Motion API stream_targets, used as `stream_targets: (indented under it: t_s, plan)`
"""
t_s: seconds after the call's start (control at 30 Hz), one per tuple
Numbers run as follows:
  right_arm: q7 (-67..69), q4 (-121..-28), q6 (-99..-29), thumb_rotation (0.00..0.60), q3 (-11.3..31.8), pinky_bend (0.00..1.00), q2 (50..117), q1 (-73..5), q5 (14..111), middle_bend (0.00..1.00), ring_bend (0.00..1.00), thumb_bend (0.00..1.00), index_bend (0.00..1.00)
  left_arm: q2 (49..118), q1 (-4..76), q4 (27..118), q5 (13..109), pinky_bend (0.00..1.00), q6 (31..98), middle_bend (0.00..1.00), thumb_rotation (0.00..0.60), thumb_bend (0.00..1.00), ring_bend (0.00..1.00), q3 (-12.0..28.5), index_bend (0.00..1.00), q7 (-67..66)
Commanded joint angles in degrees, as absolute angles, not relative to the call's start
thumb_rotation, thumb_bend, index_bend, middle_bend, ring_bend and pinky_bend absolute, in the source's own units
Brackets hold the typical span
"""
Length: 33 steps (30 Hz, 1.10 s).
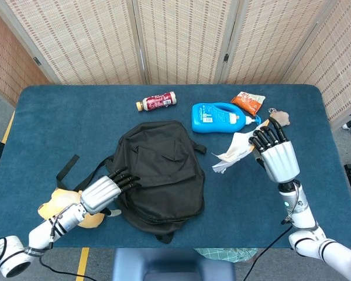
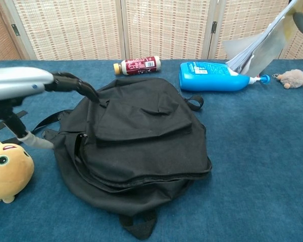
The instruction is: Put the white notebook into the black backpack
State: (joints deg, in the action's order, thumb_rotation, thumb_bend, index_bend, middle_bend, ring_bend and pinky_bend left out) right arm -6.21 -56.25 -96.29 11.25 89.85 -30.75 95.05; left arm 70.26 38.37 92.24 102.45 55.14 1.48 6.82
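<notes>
White notebook (image 1: 233, 153) hangs in the air above the table (image 1: 58, 117), gripped by the right hand (image 1: 275, 153) near one edge, its thin pages fanning and drooping toward the black backpack (image 1: 158, 172). It is limp paper, so it probably needs steadying from the spine side before it is fed in. The backpack lies flat, soft and slumped, with its zip seemingly closed; the left hand (image 1: 105, 190) rests its fingertips on the fabric at the near-left edge, grasping nothing that I can make out. A good move would be to open the mouth wide first, then slide the notebook in edge-on. Beyond lie a glossy blue detergent bottle (image 1: 219, 117) and a small drink bottle (image 1: 157, 101); a yellow plush toy (image 1: 61, 205) lies to the left of the backpack.
</notes>
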Motion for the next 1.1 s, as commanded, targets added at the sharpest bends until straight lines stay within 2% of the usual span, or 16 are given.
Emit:
stream_targets:
  t_s: [0.03,0.5,0.83,0.93,1.1]
  plan:
    - [-7.89,-58.74,-95.34,0.600,11.72,0.20,87.96,-31.07,94.75,0.49,0.37,0.50,0.90,72.93,40.24,91.25,102.34,0.06,52.99,0.17,0.600,0.22,0.17,0.86,0.22,6.51]
    - [-9.83,-62.02,-93.79,0.600,11.24,0.21,86.41,-30.61,94.37,0.49,0.37,0.51,0.90,82.53,44.10,87.69,93.80,0.06,45.69,0.17,0.600,0.22,0.16,1.45,0.25,2.31]
    - [-9.47,-61.39,-93.39,0.600,10.56,0.22,86.92,-30.24,94.56,0.49,0.37,0.51,0.90,87.02,45.14,86.08,88.06,0.05,43.97,0.17,0.600,0.22,0.15,2.37,0.27,1.58]
    - [-9.20,-61.08,-93.33,0.600,10.45,0.22,87.10,-30.11,94.51,0.49,0.37,0.51,0.90,88.22,45.15,85.25,86.84,0.05,44.26,0.17,0.600,0.22,0.16,2.62,0.30,1.79]
    - [-8.75,-60.59,-93.40,0.600,10.35,0.22,87.31,-30.00,94.59,0.49,0.37,0.51,0.90,90.58,44.32,83.03,85.47,0.07,46.64,0.23,0.600,0.26,0.21,3.14,0.43,3.04]
